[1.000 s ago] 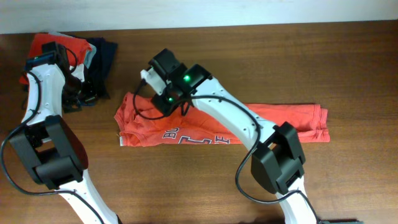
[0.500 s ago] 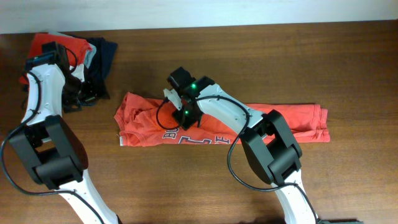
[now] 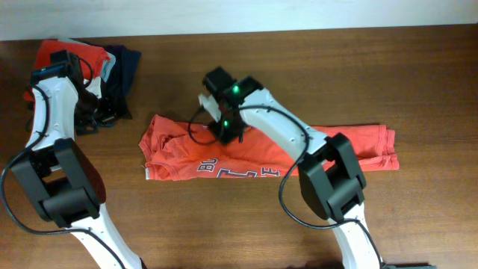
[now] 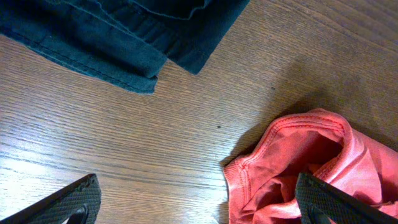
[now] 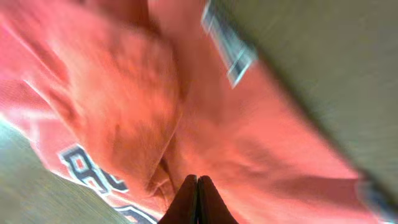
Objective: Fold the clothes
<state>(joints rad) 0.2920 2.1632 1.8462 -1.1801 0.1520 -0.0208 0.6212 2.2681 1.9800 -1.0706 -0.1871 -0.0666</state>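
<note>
1. Wooden table (image 3: pixel 418 82), seen from above, with one orange shirt (image 3: pixel 328 146) laid out flat across its middle. White lettering runs along the shirt's near edge.
2. The shirt's long axis runs side to side. Its crumpled end is on the robot's left and its smoother end on the right.
3. The right gripper (image 3: pixel 226 128) sits at the shirt's far edge, toward the crumpled end. In the right wrist view its fingertips (image 5: pixel 189 200) are pressed together and the cloth lies below them. Judgement: it is shut and empty above the shirt, though motion blur makes this less than certain.
4. The left gripper (image 4: pixel 196 193) is well apart from the shirt, beyond its left end, by a pile of clothes (image 3: pixel 123 63). Its fingers are spread wide over bare wood and hold nothing. A dark garment (image 4: pixel 124 37) and an orange one (image 4: pixel 311 162) lie just ahead of it.
5. Key relation: most of the shirt's length lies to the right of the right gripper, and only the right arm is over it.
6. Judgement: the fold is likely made across the long axis, but no end of the shirt is held. The left arm is too distant to pin the cloth.
</note>
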